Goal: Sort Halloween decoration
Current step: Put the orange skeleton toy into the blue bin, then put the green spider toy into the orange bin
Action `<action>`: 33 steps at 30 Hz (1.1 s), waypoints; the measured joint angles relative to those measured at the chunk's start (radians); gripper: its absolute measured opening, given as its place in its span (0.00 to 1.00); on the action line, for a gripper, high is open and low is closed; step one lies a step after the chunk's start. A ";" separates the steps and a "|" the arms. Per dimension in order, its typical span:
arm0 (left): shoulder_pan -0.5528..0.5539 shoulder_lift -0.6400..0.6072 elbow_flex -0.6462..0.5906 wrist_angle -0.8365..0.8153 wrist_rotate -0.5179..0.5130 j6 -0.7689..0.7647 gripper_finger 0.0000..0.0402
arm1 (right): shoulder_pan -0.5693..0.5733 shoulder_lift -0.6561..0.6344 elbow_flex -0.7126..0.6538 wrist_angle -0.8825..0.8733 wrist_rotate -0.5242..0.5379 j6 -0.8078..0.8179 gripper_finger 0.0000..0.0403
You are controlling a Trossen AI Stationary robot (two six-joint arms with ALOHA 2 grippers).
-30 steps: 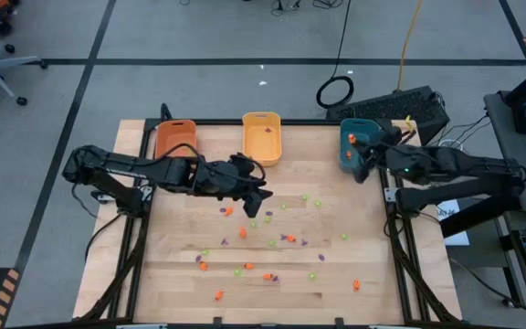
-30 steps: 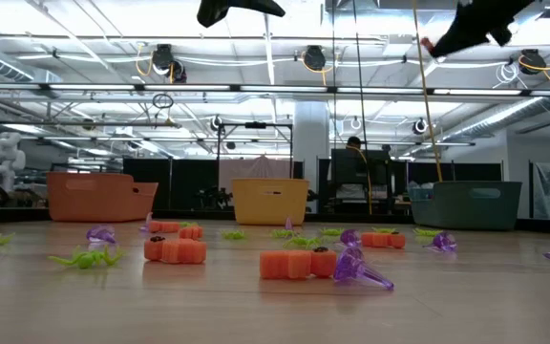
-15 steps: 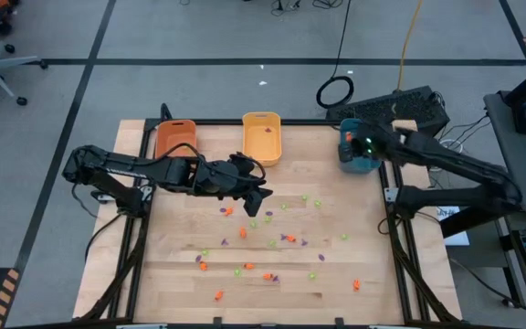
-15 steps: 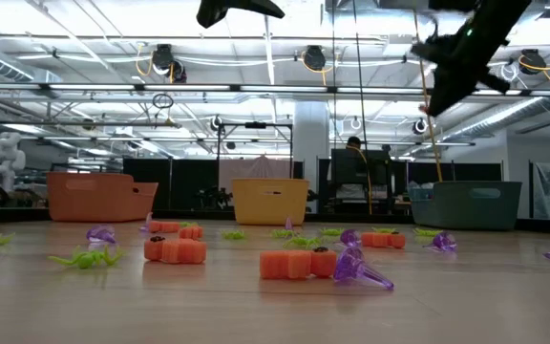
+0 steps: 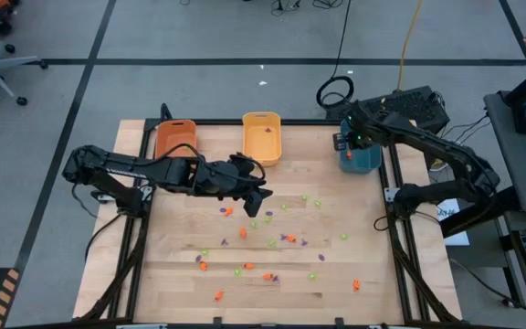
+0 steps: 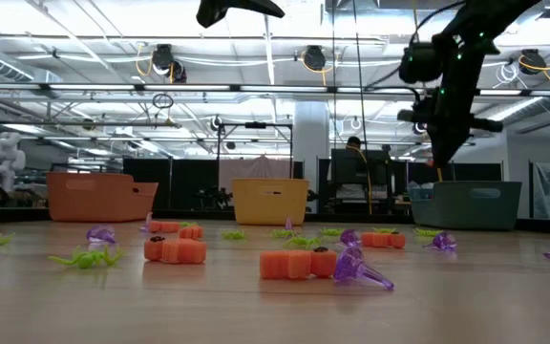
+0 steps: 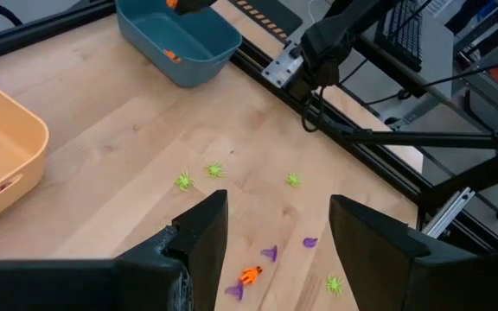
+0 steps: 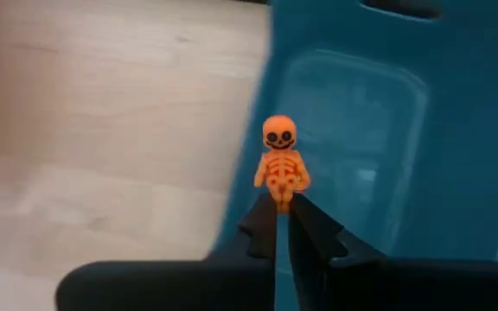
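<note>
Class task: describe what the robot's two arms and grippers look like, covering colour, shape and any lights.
Both arms are black and jointed. The left gripper has two broad, flat black fingers. The right gripper has slim, pointed ones. A small green light glows on the right arm.

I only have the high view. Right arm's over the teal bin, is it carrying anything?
Observer: Yes. The right gripper is shut on a tiny orange skeleton, held by its feet.
Operator: Is it over the bin's inside or past the edge?
Observer: The right wrist view shows the skeleton above the teal bin, close to its rim on the table side.
Operator: Left gripper, loaded?
Observer: No. The left gripper is open and empty, above loose purple, green and orange trinkets on the table.
</note>
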 joint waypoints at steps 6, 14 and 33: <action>0.000 0.000 0.000 0.000 0.000 0.000 0.51 | -0.072 0.060 0.000 0.010 -0.005 -0.003 0.00; 0.000 0.000 0.000 -0.006 0.001 0.028 0.51 | -0.131 0.166 0.000 0.059 0.011 0.016 0.00; 0.000 0.000 0.000 -0.109 0.016 -0.052 0.51 | -0.140 -0.006 0.012 0.088 -0.079 -0.050 0.36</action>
